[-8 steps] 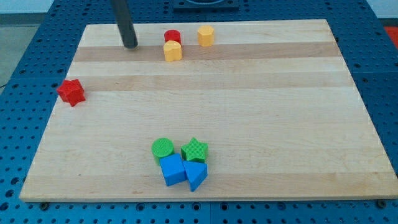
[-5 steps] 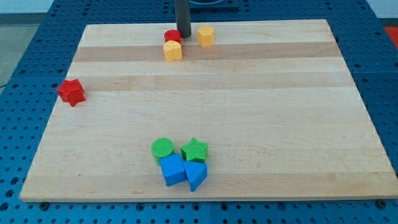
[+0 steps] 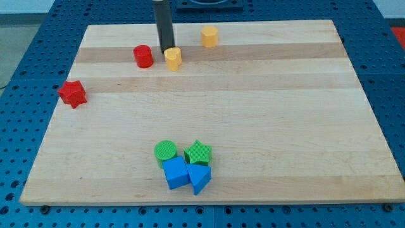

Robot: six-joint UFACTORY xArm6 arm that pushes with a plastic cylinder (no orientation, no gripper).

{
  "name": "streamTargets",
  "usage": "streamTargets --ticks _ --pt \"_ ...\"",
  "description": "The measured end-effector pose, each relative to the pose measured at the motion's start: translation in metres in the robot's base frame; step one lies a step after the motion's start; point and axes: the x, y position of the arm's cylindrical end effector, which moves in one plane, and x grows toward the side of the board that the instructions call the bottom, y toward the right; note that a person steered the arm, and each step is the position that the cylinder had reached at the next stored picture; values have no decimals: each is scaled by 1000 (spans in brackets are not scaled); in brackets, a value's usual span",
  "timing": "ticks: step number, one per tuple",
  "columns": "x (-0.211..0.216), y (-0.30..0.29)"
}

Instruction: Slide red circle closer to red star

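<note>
Red circle (image 3: pixel 143 56); red star (image 3: pixel 73 94); pale wooden board (image 3: pixel 266 95).

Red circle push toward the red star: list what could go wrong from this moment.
1. My tip touches the yellow block, not the red circle to the view's left; pushing on may drag the yellow block along.
2. The red star sits near the board's left edge; a hard shove could knock it off.

Pale smooth wooden board (image 3: pixel 253 95), matt plastic-looking red circle (image 3: pixel 143 56), ridged-top green circle (image 3: pixel 166 151)
</note>
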Motion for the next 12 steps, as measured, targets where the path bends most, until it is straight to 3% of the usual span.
streamTargets --ticks 2,3,4,6,8,10,12 --pt "30 -63" --pt "10 -39" --pt "-3 -52" --pt "36 -131" --pt "43 -82" --pt "62 -95" --pt "47 -94"
